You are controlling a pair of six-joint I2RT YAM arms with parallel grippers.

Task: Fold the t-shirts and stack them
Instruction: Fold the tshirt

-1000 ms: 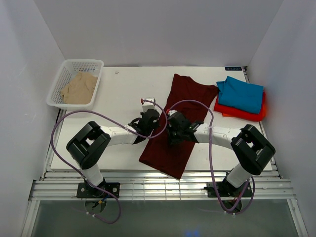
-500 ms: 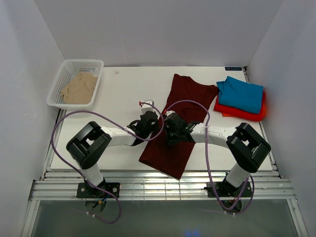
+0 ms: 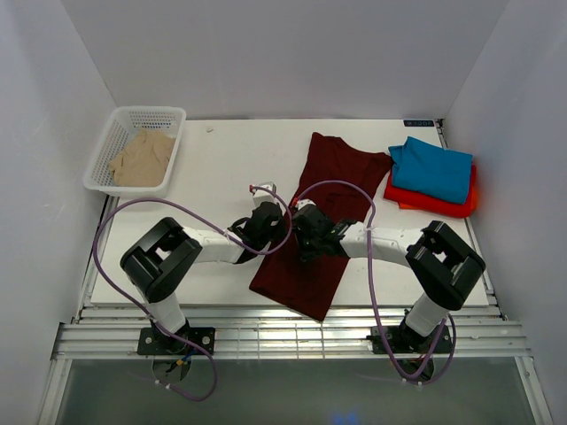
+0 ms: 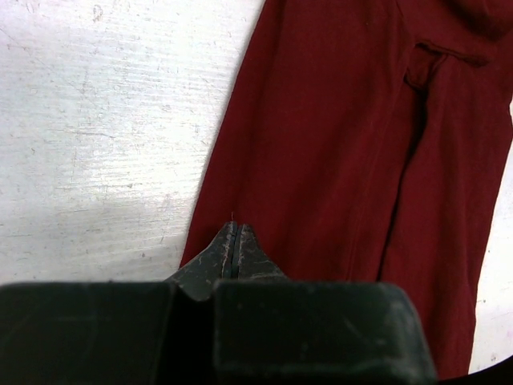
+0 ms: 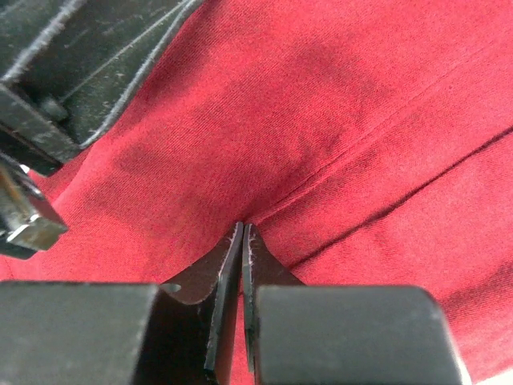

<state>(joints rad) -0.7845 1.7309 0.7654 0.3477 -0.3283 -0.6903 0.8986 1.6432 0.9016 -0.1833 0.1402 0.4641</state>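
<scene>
At the maroon t-shirt's (image 3: 332,173) nine o'clock edge sits the left gripper (image 4: 234,239), jaws together, with the right gripper (image 5: 242,234) over its middle, jaws likewise pressed together on the cloth.

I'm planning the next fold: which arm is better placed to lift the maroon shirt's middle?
Right, probably. The right gripper is shut on a pinch of the maroon t-shirt, creases running into its tips. The left gripper is shut at the shirt's edge; whether it holds cloth is unclear.
</scene>
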